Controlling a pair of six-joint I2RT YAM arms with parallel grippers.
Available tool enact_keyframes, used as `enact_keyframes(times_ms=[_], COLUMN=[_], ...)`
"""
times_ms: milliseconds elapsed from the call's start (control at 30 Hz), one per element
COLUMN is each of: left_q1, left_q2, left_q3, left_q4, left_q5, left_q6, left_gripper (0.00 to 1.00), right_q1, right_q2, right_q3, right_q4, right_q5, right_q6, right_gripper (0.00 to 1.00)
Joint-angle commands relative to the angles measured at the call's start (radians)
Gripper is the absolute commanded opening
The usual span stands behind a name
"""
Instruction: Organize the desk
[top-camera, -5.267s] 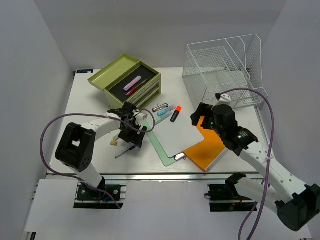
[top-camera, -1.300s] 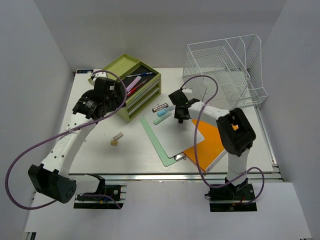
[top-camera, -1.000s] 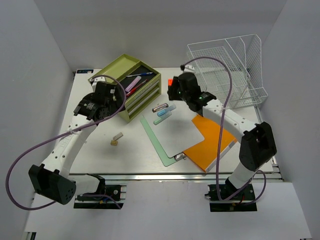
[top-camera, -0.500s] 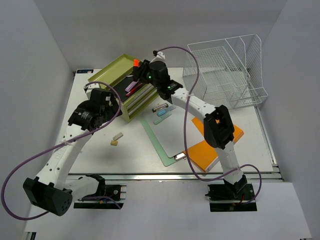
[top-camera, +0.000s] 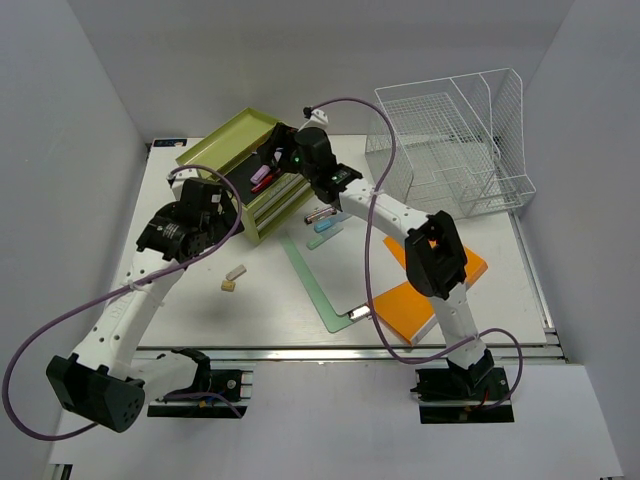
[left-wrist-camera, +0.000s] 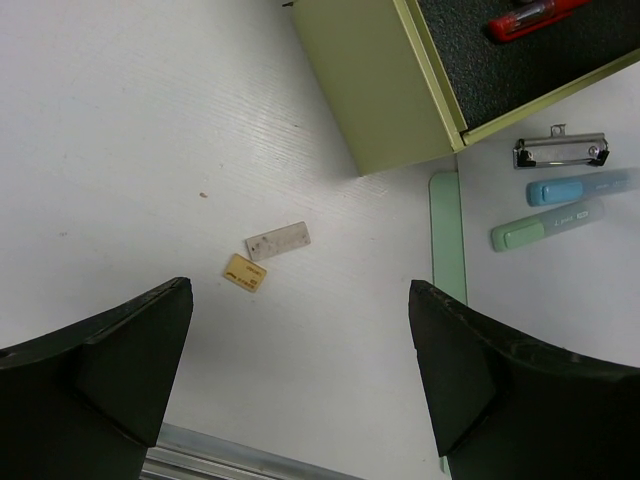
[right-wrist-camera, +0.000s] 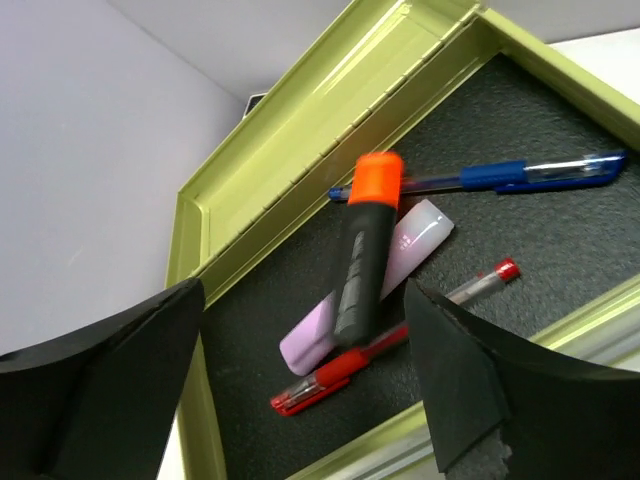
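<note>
The white desk (top-camera: 190, 300) carries an olive-green drawer box (top-camera: 215, 150) at the back left. My right gripper (top-camera: 266, 160) hangs open over the box's felt-lined top tray (right-wrist-camera: 250, 330). Just beyond its jaws (right-wrist-camera: 303, 290), a black highlighter with an orange cap (right-wrist-camera: 362, 250) lies free across a pink highlighter (right-wrist-camera: 415, 232). A red pen (right-wrist-camera: 350, 370) and a blue pen (right-wrist-camera: 520, 175) lie beside them. My left gripper (top-camera: 205, 215) is open and empty above the desk (left-wrist-camera: 120, 120), in front of the box's corner (left-wrist-camera: 380, 90).
Two small erasers (left-wrist-camera: 277, 241) (left-wrist-camera: 244, 272) lie on the desk left of a green clipboard (top-camera: 310, 280). A binder clip (left-wrist-camera: 560, 150), a blue highlighter (left-wrist-camera: 575, 188) and a green highlighter (left-wrist-camera: 545, 225) lie near the box. An orange notebook (top-camera: 420, 300) lies front right. A wire rack (top-camera: 450, 140) stands back right.
My right gripper carried the orange-capped highlighter from the desk to the box's top tray and let it go. My left arm drew back from the box towards the front.
</note>
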Motion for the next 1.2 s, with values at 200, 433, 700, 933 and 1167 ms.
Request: enact_keyframes(times_ms=[200,433,700,933,1167], left_q1=[0.007,0.007,0.007,0.007,0.007], left_q2=[0.018,0.033,0.058,0.055,0.006], left_q3=[0.06,0.065,0.066,0.028,-0.016], left_q4=[0.024,0.011,-0.014,-0.005,0.003], left_q5=[-0.033,-0.03,-0.053,-0.03,-0.027], left_q6=[0.023,0.02,0.038,0.054,0.047], left_gripper=[0.98,0.98,0.98,0.98,0.98], right_q1=[-0.003,-0.003,-0.009,-0.009,-0.006], right_q2=[-0.265,-0.5,-0.399,-0.215,-0.101], right_q3=[-0.102,-0.411,-0.452,-0.345,-0.295], right_q4=[-0.112,-0.387,-0.611,-0.634,-0.599], right_q5=[0.123,0.314,0.238,0.17,0.222], right_q6=[-0.158,-0.098,-0.005,0.02,0.055], right_gripper=[0.89,0.89,0.89,0.89,0.89])
